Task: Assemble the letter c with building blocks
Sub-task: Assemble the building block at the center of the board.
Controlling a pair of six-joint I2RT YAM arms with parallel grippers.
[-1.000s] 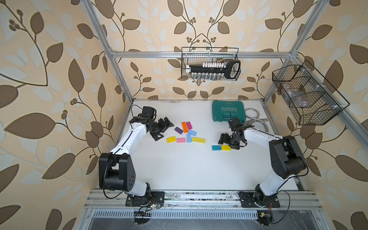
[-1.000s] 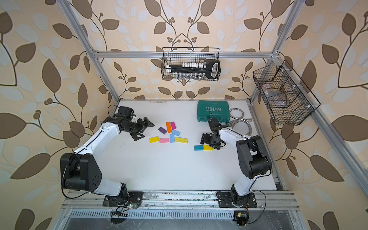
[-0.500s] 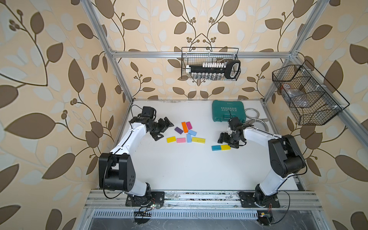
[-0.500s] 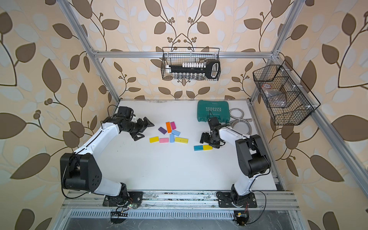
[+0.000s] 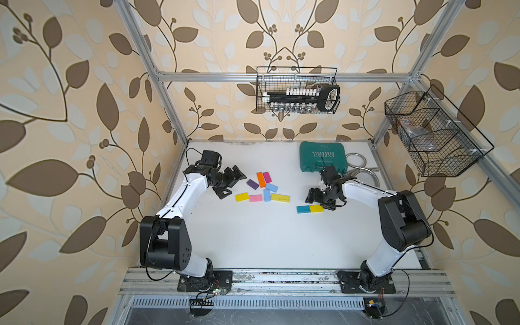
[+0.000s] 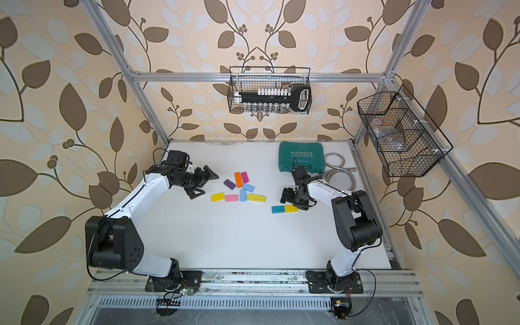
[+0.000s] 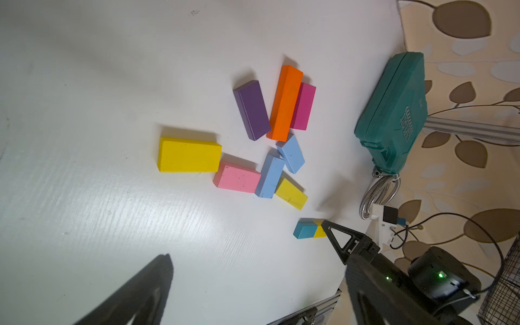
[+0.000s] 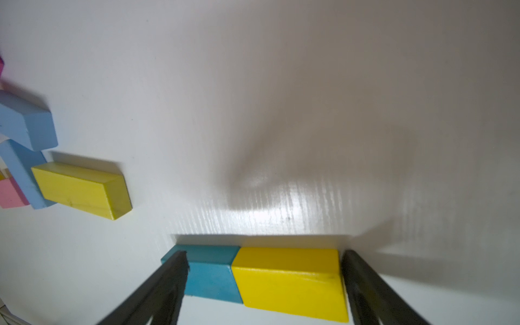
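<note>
The building blocks lie flat on the white table (image 5: 253,239). In the main cluster are an orange bar (image 5: 260,179), magenta (image 5: 267,177), purple (image 5: 252,184), two light blue (image 5: 271,187) (image 5: 267,195), yellow (image 5: 242,197), pink (image 5: 255,198) and a long yellow bar (image 5: 280,197). Apart from them, a teal block (image 8: 211,278) and a yellow block (image 8: 289,284) sit end to end. My right gripper (image 8: 264,253) is open, its fingers straddling this pair. My left gripper (image 5: 235,184) stands open and empty just left of the cluster, which shows in the left wrist view (image 7: 244,239).
A green tool case (image 5: 322,157) sits at the back right, with a coiled metal hose (image 5: 363,166) beside it, close behind my right arm. Wire baskets hang on the back wall (image 5: 298,95) and the right wall (image 5: 433,135).
</note>
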